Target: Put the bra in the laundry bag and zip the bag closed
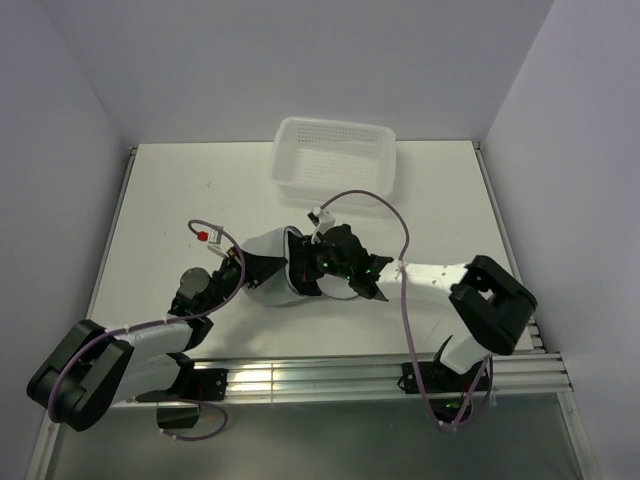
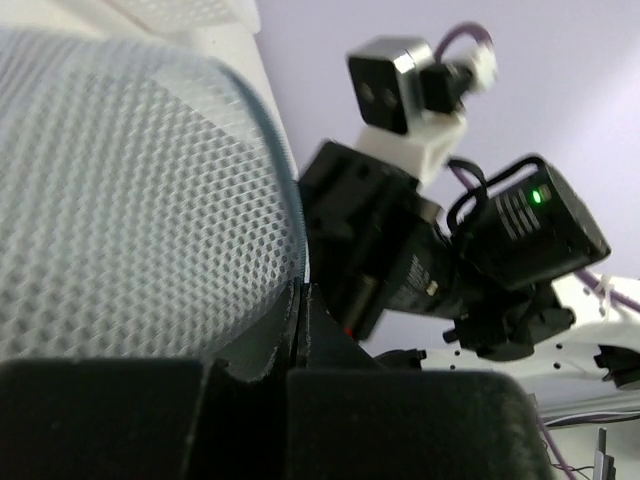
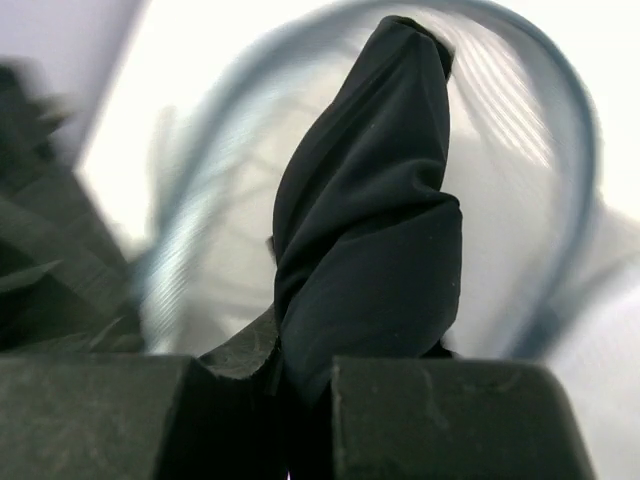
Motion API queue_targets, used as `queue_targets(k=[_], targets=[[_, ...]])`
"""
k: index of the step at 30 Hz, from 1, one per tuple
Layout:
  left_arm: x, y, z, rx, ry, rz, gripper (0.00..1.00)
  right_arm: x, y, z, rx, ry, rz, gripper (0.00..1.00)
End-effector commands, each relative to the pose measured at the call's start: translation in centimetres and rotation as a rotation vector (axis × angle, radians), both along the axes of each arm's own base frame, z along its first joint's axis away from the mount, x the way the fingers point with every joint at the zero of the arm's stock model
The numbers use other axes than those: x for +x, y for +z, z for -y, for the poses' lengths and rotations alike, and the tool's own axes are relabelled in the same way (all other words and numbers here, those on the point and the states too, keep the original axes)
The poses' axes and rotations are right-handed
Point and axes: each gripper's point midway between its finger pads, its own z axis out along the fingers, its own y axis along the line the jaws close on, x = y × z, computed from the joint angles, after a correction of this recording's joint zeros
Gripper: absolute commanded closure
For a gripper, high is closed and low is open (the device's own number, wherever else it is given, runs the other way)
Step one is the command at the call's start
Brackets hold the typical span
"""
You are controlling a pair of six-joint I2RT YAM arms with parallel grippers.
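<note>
From above, the mesh laundry bag (image 1: 270,275) sits central on the worktop (image 1: 170,200), walls (image 1: 300,60) close around, a basket (image 1: 335,160) farther back. Left wrist: left fingers (image 2: 100,420) pinched together on the bag's flimsy rim. Right wrist: right fingers (image 3: 450,420) clamp the bunched bra (image 3: 370,220), probably light and limp, at the bag's open mouth.

The bra (image 3: 370,230) is smooth, matt black cloth. The laundry bag (image 2: 130,200) is fine white see-through mesh. The basket (image 1: 334,158) is white perforated plastic. The surface (image 1: 180,190) looks matt white, its front rail (image 1: 330,372) bare metal. The right tool (image 3: 305,400) has matt black, faintly scuffed pads (image 3: 450,420).
</note>
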Motion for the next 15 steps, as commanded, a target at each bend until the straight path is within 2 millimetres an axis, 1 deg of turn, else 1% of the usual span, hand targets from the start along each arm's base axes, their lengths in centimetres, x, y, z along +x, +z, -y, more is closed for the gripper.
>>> queue_targets(k=[1, 2, 3, 4, 5, 6, 7, 8, 9, 11, 12, 13, 14, 15], targets=[[-1.0, 1.3, -0.2, -0.061, -0.012, 0.053, 1.00, 2.6, -0.5, -0.8, -0.050, -0.074, -0.027, 0.99], [-1.0, 0.9, -0.2, -0.063, -0.016, 0.041, 1.00, 2.9, -0.7, -0.9, -0.061, -0.077, -0.041, 0.96], [-1.2, 0.4, -0.4, -0.064, -0.012, 0.035, 1.00, 3.3, 0.6, -1.8, -0.047, -0.071, -0.035, 0.94], [-1.2, 0.2, -0.4, -0.071, -0.008, 0.034, 1.00, 3.3, 0.3, -1.9, -0.062, -0.077, -0.055, 0.93], [-1.2, 0.1, -0.5, -0.080, -0.005, 0.026, 1.00, 3.5, 1.0, -2.2, -0.046, -0.082, -0.046, 0.89], [-1.3, -0.1, -0.5, -0.082, -0.012, 0.022, 1.00, 3.6, 2.1, -2.7, -0.020, -0.091, -0.039, 0.87], [-1.4, -0.1, -0.4, -0.087, -0.019, 0.021, 1.00, 3.7, 2.7, -3.0, -0.012, -0.094, -0.040, 0.86], [-1.5, -0.2, -0.4, -0.093, -0.026, 0.023, 1.00, 3.5, 2.8, -3.1, -0.017, -0.100, -0.055, 0.81], [-1.5, -0.4, -0.4, -0.093, -0.026, 0.019, 1.00, 3.7, 3.7, -3.7, -0.003, -0.104, -0.050, 0.78], [-1.5, -0.9, -0.5, -0.086, -0.016, 0.008, 1.00, 3.3, 3.0, -4.4, -0.025, -0.115, -0.074, 0.75], [-1.4, -1.3, -0.7, -0.083, -0.002, -0.002, 1.00, 3.4, 3.0, -4.8, -0.016, -0.130, -0.091, 0.74], [-1.4, -1.4, -0.9, -0.085, 0.007, -0.006, 1.00, 3.8, 1.8, -4.7, -0.034, -0.166, -0.105, 0.74], [-1.5, -1.2, -1.0, -0.094, 0.011, -0.004, 1.00, 3.7, 1.7, -5.0, -0.017, -0.176, -0.105, 0.71], [-1.5, -1.2, -1.2, -0.096, 0.021, -0.005, 1.00, 3.5, 0.5, -4.8, -0.006, -0.201, -0.139, 0.67]])
